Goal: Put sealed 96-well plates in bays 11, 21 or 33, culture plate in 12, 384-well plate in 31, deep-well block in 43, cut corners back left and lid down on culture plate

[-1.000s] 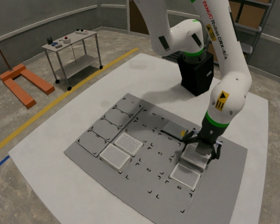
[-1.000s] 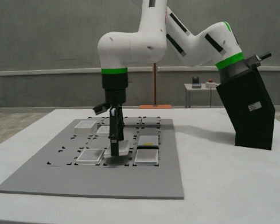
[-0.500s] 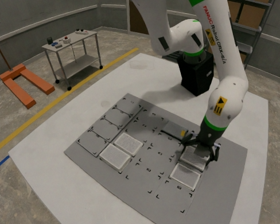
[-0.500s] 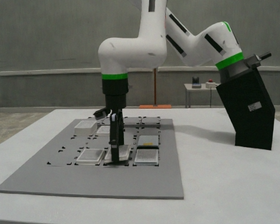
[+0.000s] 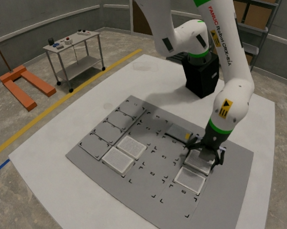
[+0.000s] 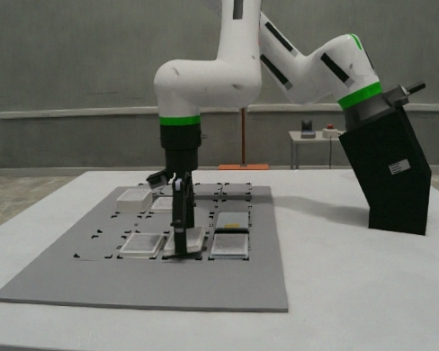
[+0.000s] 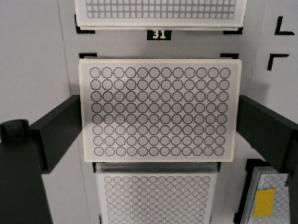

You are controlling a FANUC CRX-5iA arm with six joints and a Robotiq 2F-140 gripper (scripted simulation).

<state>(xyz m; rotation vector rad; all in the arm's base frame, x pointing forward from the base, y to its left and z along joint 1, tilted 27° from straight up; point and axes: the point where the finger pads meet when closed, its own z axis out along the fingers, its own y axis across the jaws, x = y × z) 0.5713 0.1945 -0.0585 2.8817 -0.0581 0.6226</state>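
While the hand (image 7: 159,116) grips a sealed 96-well plate (image 7: 160,111) by its short sides, the plate hangs low over the bay just before the 31 label (image 7: 159,35); placing is underway. Next, I judge: lower squarely, seat flat inside corner pieces, release.

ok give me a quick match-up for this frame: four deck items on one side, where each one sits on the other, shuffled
Items:
1. 96-well plate with the large circles
2. fine-grid plate
3. yellow-tagged piece
4. tall white block

Places:
a. top edge of the wrist view, past the 31 label
b. clamped in the gripper
c. lower right corner of the wrist view
d. far left of the deck in the exterior view

Pairs: 1-b, 2-a, 3-c, 4-d
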